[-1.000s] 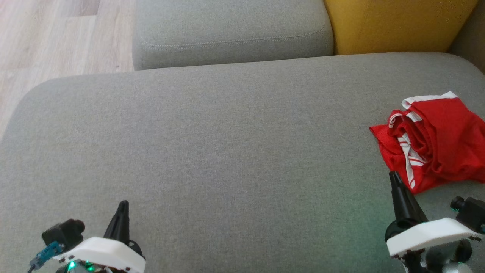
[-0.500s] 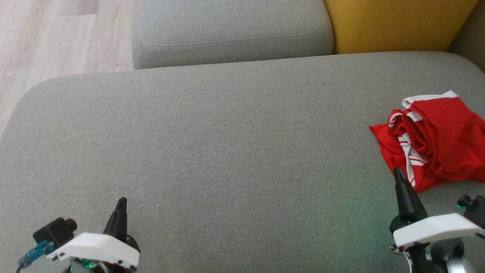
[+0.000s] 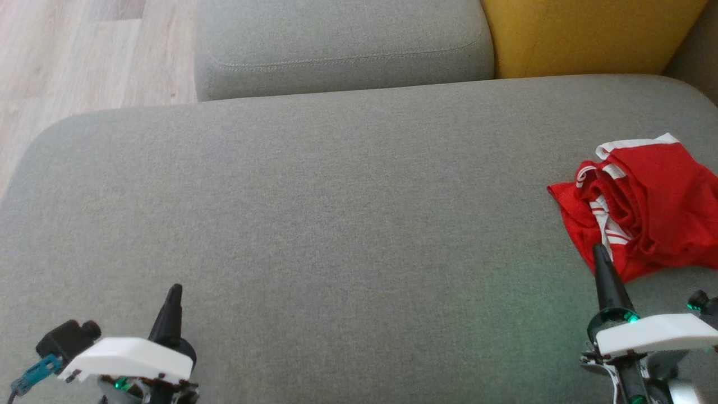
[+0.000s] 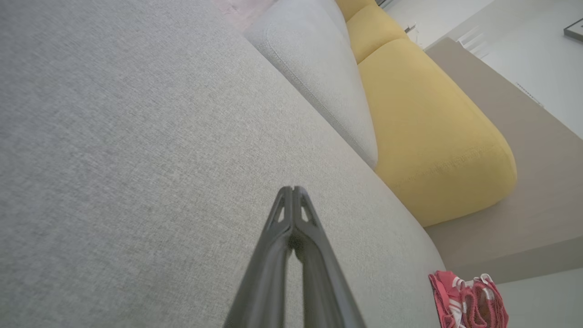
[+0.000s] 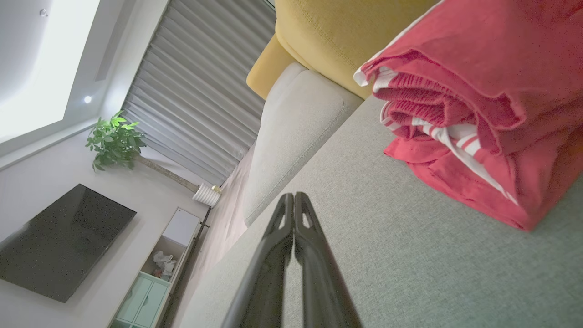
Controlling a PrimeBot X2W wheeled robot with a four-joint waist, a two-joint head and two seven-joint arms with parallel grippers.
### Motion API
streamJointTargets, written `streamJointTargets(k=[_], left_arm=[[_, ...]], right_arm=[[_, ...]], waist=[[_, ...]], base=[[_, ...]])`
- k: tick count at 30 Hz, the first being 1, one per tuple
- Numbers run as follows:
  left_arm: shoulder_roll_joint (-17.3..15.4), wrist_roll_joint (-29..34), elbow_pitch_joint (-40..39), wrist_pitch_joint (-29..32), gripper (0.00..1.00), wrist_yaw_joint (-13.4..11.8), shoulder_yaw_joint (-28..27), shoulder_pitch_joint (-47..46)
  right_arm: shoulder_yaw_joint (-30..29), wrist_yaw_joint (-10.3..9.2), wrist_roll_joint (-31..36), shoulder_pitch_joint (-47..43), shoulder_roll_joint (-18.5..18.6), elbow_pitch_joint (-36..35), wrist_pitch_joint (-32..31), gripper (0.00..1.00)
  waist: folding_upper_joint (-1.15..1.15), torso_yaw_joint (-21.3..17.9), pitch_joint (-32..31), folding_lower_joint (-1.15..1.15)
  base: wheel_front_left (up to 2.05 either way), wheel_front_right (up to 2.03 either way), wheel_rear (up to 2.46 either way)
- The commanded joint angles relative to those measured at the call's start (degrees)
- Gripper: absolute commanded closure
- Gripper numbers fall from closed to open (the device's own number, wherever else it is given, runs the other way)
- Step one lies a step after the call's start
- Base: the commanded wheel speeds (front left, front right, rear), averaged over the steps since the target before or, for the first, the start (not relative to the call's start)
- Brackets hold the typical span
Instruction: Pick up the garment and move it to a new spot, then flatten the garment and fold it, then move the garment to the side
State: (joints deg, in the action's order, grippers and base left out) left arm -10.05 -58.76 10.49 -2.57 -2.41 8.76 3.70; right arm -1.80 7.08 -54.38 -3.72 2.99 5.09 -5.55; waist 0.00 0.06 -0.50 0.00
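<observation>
The garment (image 3: pixel 650 207) is a crumpled red piece with white stripes, lying at the right edge of the grey sofa seat (image 3: pixel 336 213). It also shows at the lower right of the left wrist view as a small garment (image 4: pixel 469 303) and close up in the right wrist view as a bunched garment (image 5: pixel 483 114). My right gripper (image 3: pixel 599 249) is shut and empty, its tip just at the garment's near edge. My left gripper (image 3: pixel 175 289) is shut and empty over bare seat at the lower left. Both pairs of fingers (image 4: pixel 291 214) (image 5: pixel 294 218) are pressed together.
A grey back cushion (image 3: pixel 342 45) and a yellow cushion (image 3: pixel 589 33) stand behind the seat. Wooden floor (image 3: pixel 84 56) lies beyond the seat's left end. The right wrist view catches a TV (image 5: pixel 59 241), a low cabinet (image 5: pixel 159 273) and a plant (image 5: pixel 114 141) across the room.
Both grippers have drawn a little higher in the head view, the left one also leftward. The right tip has edged right along the garment's near edge. The garment lies unmoved.
</observation>
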Motion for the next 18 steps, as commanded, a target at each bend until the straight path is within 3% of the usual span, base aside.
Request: streamJointTargets(k=[1,18], left_arm=[[-0.2,-1.4,-1.5,0.3,1.00,0.7,-2.1,-3.7],[1.5,-10.7,-0.1,2.4,1.00,3.2,-5.3,-5.4]], right_arm=[[0.4,0.23,-1.8,3.3,1.2,-1.3,0.5,1.00],[-0.4,0.28,-12.3,5.1,1.3,1.5,0.6,1.00]], waist=[[0.00,0.0,0.0,0.00],[0.00,0.0,0.2,0.00]], base=[[0.00,0.00,0.00],[0.00,0.00,0.00]])
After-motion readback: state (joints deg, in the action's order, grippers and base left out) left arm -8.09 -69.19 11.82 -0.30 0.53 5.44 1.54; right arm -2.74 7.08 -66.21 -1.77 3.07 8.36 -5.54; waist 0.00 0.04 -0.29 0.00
